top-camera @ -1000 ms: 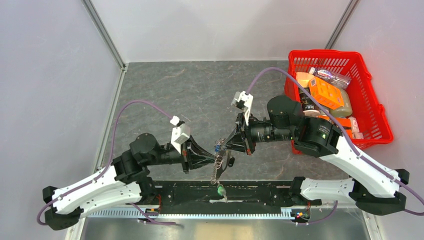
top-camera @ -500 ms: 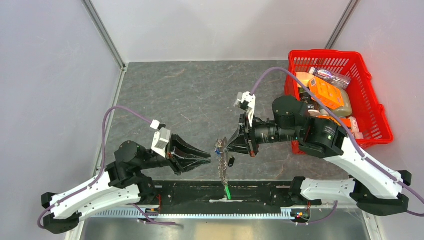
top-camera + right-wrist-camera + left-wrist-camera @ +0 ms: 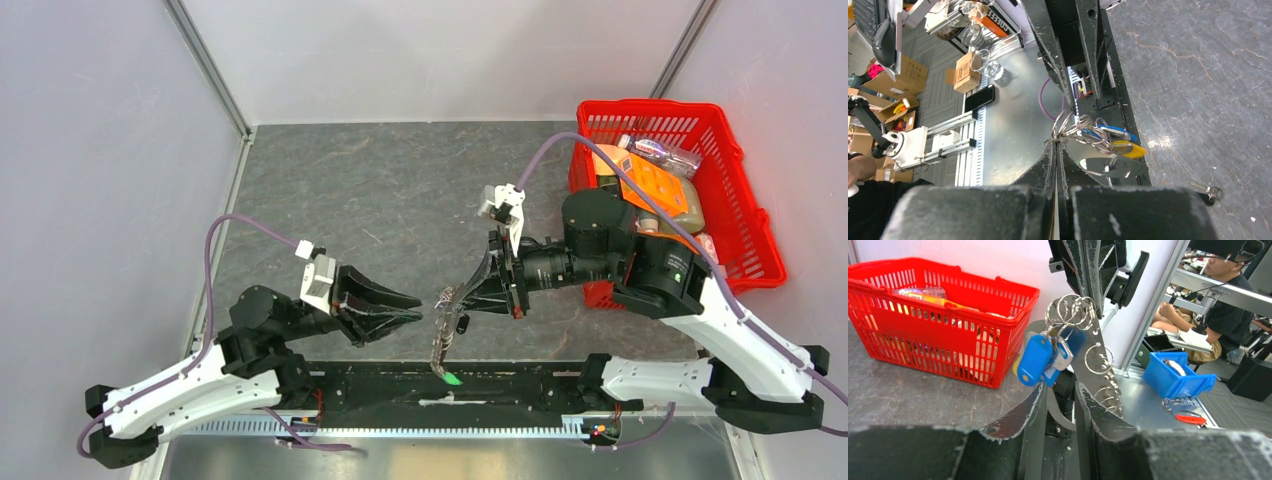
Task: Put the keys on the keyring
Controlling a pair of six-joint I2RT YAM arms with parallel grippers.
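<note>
We see 2 arms with 2 claws. The right claw (image 3: 463, 296) is pinched shut on the keyring (image 3: 446, 296) and holds it in the air above the table (image 3: 380, 190), between the 2 claws. From the keyring, 1 chain (image 3: 440, 345) of small rings hangs down to 1 green tag (image 3: 452, 379) near the table's front edge.

In the wrist views we make out 3 keys (image 3: 1115, 134) hanging on the ring: 2 with blue caps and 1 with a yellow cap. 1 more, the black key (image 3: 1207, 190), lies loose on the table close under the right claw.

The left claw (image 3: 418, 305) stands open, its 2 fingers apart with nothing between them. It is near the keyring but not touching it.

1 red basket (image 3: 650, 103) holding packets sits at the far right of the table.
</note>
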